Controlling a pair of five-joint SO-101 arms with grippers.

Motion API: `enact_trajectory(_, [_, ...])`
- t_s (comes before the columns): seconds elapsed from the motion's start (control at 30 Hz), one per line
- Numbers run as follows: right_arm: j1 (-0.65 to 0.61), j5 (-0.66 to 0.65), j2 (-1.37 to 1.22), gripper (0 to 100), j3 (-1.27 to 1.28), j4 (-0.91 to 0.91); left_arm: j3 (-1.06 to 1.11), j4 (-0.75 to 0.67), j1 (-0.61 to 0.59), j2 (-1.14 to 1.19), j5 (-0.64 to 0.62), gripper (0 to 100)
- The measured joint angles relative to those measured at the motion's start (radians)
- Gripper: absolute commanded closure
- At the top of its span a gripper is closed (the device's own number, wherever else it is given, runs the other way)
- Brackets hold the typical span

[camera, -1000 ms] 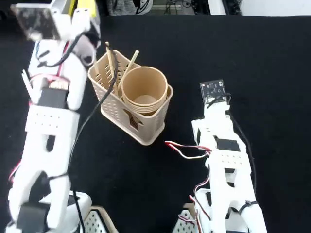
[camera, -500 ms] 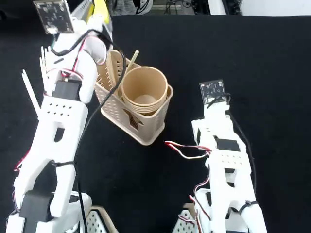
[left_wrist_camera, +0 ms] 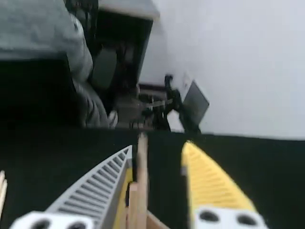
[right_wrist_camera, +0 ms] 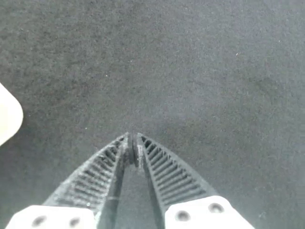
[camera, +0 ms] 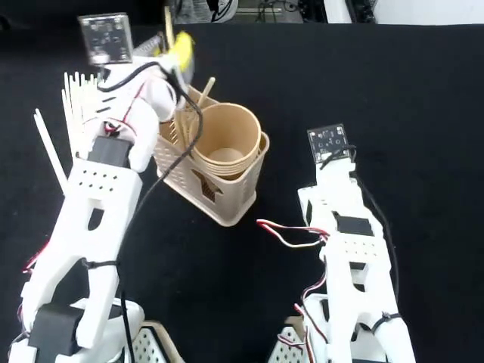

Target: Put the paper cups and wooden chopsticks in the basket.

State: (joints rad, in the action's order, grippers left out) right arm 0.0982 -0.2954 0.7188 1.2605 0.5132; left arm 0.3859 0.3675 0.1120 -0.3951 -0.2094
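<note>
Black cloth table [camera: 423,91]: carries both arms and the basket between them.
Left arm [camera: 91,204]: stretched along the basket's left side, its wrist above the basket's far left corner.
Right arm [camera: 348,242]: on the other side of the basket, well apart from it.
Basket [camera: 215,198]: cream plastic, pierced walls, upright, set cornerwise to the arms.
Paper cups [camera: 225,144]: nested and upright, in the basket's near part.
Chopsticks in basket [camera: 206,89]: several stand leaning in the left part, beside the cups.
Loose chopsticks [camera: 76,102]: on the cloth beyond the left arm, on the side away from the basket. Long axes run roughly front to back. One more stick [camera: 49,151] lies just nearer.
Key relation: the left arm is by far the nearer to these. I judge the pickup falls to it, closing across the sticks' width.
Left gripper [left_wrist_camera: 159,149]: jaws parted. One chopstick [left_wrist_camera: 142,176] lies against the grey finger, with a clear gap to the yellow one, so it is not clamped. I read this as a drop into the basket.
Right gripper [right_wrist_camera: 132,143]: pressed closed on nothing, over bare cloth.
</note>
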Motion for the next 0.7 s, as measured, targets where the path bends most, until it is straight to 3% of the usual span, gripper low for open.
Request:
enact_trajectory(0.2, [0.000,0.000,0.000,98.5,0.002,0.000,-0.155,0.244,-0.020,0.000,0.000,78])
enact_trajectory(0.4, [0.000,0.000,0.000,98.5,0.006,0.000,-0.339,0.462,-0.129,0.000,0.000,78])
enact_trajectory(0.57, [0.000,0.000,0.000,98.5,0.014,-0.002,-0.497,0.689,-0.321,0.000,0.000,78])
enact_trajectory(0.7, [0.000,0.000,0.000,98.5,0.014,-0.002,-0.509,0.717,-0.517,0.054,0.020,78])
